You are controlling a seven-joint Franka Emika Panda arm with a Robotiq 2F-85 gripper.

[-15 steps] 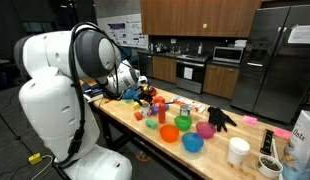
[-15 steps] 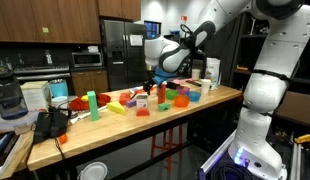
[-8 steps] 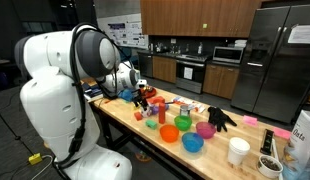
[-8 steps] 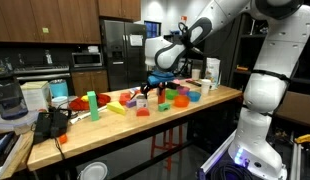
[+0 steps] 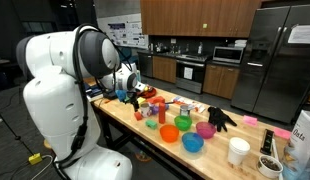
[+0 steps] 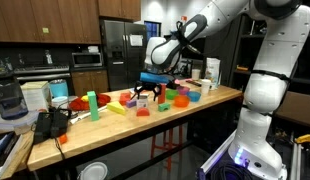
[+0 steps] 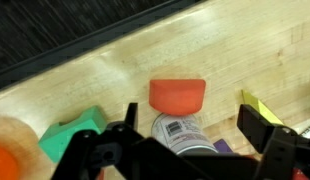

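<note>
My gripper hangs open just above the wooden table, in both exterior views at the cluttered middle of it. In the wrist view a small silver can with a barcode label stands between the two black fingers, touching neither. Just beyond the can lies an orange-red block. A green block sits to the left and a yellow piece to the right. A purple piece peeks out beside the can. Nothing is held.
Orange, green, blue and pink bowls stand along the table with a black glove and a white cup. A green block, a red block and a blender lie further along.
The arm has shifted the gripper a short way along the table, away from the bowls. The jaws have stayed open and no object has moved.
</note>
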